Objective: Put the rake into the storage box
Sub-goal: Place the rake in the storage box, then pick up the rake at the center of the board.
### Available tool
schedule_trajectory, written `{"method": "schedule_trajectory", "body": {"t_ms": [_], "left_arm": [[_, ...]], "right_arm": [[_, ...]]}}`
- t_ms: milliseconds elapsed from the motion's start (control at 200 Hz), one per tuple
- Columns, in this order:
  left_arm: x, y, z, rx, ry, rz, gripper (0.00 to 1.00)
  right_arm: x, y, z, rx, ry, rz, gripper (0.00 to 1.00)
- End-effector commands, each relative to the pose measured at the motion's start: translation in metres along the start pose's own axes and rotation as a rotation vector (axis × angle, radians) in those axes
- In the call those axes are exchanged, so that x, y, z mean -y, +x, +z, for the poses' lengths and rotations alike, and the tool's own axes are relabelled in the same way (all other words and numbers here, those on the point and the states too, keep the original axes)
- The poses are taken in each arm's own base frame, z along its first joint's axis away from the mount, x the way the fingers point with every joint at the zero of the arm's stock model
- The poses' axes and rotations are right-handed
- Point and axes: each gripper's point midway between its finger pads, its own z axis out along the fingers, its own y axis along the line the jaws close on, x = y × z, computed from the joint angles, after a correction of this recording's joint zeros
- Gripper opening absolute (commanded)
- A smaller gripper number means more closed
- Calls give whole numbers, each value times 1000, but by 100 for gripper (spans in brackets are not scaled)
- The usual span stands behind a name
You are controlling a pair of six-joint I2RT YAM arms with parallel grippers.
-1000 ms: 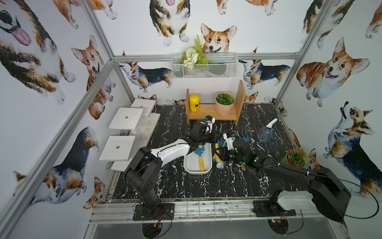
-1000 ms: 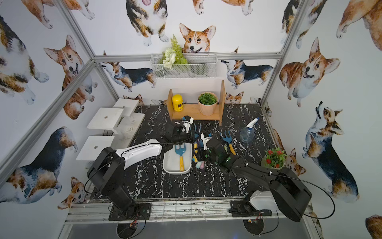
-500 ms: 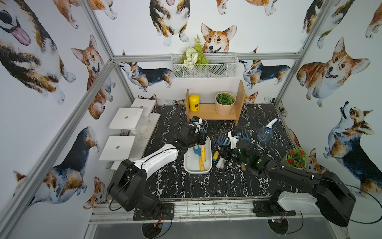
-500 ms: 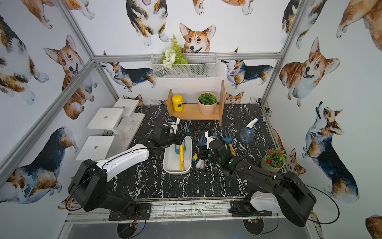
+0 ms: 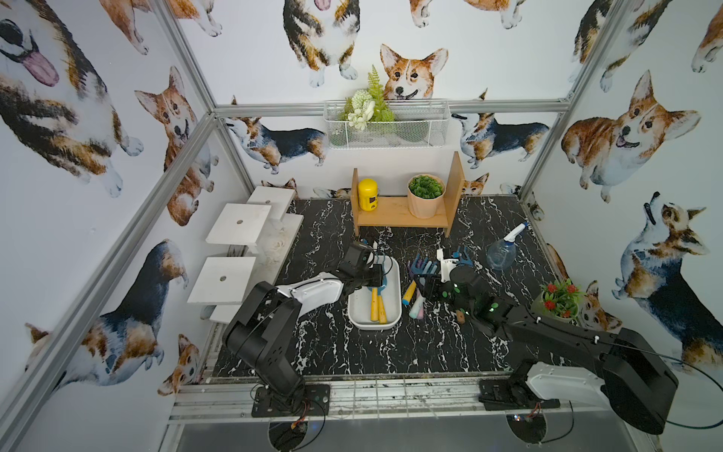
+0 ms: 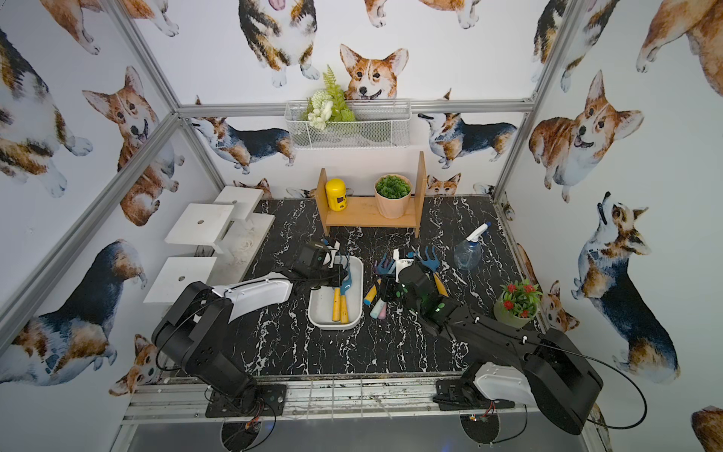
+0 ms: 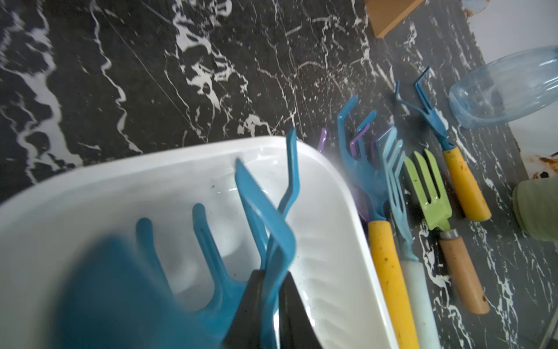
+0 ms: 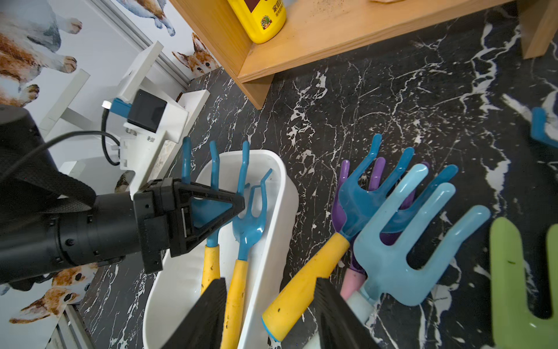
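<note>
The storage box [image 5: 359, 311] [image 6: 319, 309] is a white tub mid-table. Two blue tools with yellow handles lie in it. One is the rake [image 8: 215, 169] [image 7: 202, 229], whose handle [image 5: 374, 306] points toward the front. The other is a three-pronged cultivator [image 8: 252, 220] beside it. My left gripper [image 5: 376, 274] [image 7: 271, 290] hangs over the box's far end, shut on one blue tine of the rake. My right gripper [image 5: 422, 283] [image 8: 271, 314] is open low beside the box's right wall [image 8: 280, 193]. Between its fingers [image 8: 211, 311] lie that wall and the yellow handle [image 8: 302, 290] of a second blue rake on the table.
Right of the box lie several loose tools: a light-blue fork [image 8: 401, 241], a purple one, a green fork [image 7: 428, 187] and a blue cultivator [image 6: 430, 262]. A spray bottle [image 5: 502, 250], a flower pot [image 5: 559, 299], a wooden shelf [image 5: 403, 221] and white steps [image 5: 234, 231] ring the floor.
My right gripper's jaws have opened beside the box. The left arm carried the rake leftward and down into the box, its gripper staying shut.
</note>
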Motion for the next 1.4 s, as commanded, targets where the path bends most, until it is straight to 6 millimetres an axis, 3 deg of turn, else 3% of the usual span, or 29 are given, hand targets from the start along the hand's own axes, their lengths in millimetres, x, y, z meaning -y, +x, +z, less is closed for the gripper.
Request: {"method": "schedule_trajectory", "body": {"t_ms": [0,65,115,145,170,200,245,330,456,511,816,1021,1226,1307,1392], "left_arm": [[-4,10,5,-57,7,-6,0],[-5,12,6,-72,9,-11,1],[-6,14,7,-86,5,-17,27],[-6,14,6,-93,5,-17,55],[-7,15,6,-98,2,-21,72],[-8,15,5,-99,-3,-23,83],[-11,14,2,-96,-24,-26,91],[-23,6,-6,-65,-120,-56,91],[-67,-5,-32,-15,-435,-163,84],[-76,-11,-44,-4,-527,-189,84],[-52,-23,-33,-23,-484,-142,85],[-51,-18,-30,-25,-471,-149,85],[-48,-16,-27,-37,-449,-141,85],[-44,-16,-26,-39,-432,-132,85],[-41,-18,-25,-39,-411,-125,85]], "right_arm": [[8,3,-1,-4,34,-3,53],[11,5,-1,-7,43,1,52],[13,7,0,-10,52,5,52],[15,8,0,-13,58,5,53],[16,9,0,-17,62,6,53],[18,10,1,-20,71,6,54],[20,11,1,-22,83,8,55],[25,14,3,-30,104,12,55],[30,20,7,-59,125,28,54],[33,24,9,-74,135,38,54],[46,57,28,-217,169,85,53],[49,63,34,-240,178,90,52],[63,83,39,-303,231,100,49],[65,88,41,-317,236,104,43],[66,86,41,-309,242,105,28]]}}
